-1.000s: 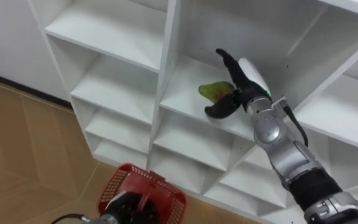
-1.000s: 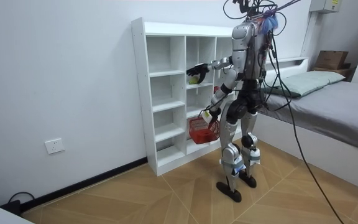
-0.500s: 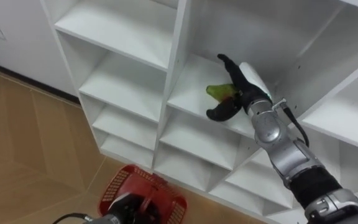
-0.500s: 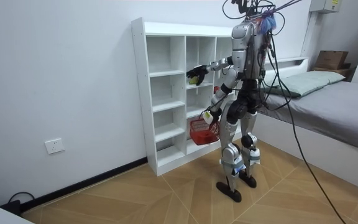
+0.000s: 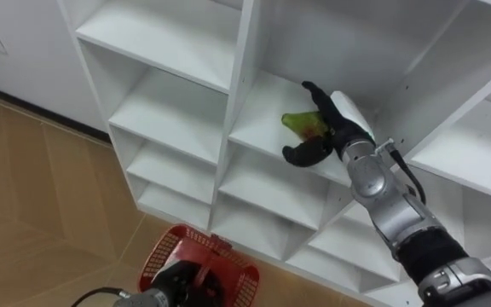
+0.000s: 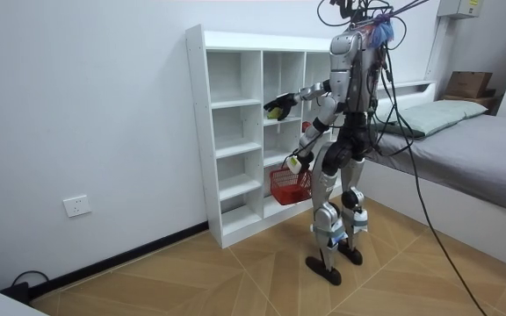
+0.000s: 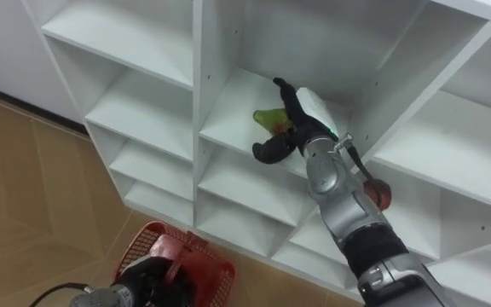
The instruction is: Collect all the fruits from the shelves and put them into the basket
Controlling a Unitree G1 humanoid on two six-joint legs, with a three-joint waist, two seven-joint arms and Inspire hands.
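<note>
**Left eye view: fruit in the open hand on the shelf, basket waiting below**

At the lower left, the robot's left hand (image 5: 176,283) had its fingers clenched round the handle of a red open-mesh plastic basket (image 5: 228,260), which hung low in front of the bottom shelves. How much lay in the basket could not be told, since the hand and handle covered part of its inside; no fruit showed in the part that was visible.

Above and to the right stood the white wooden closet of open cubbyholes (image 5: 237,85). In its middle column, on an upper shelf, lay a yellow-green pear-like fruit with a reddish patch (image 5: 299,124). The right hand (image 5: 337,124) had reached into that compartment, with its fingers over the top of the fruit and its thumb curled under the front, not yet grasping it. The fruit looked to be at or just above the shelf board, well apart from the basket.

In the room view the robot stood upright close before the closet, with a bed (image 6: 481,145) on the room view's right.

Judged from this, the pick was not yet made, nor the collecting: the fruit had yet to be grasped, drawn out, lowered and released into the basket.
</note>
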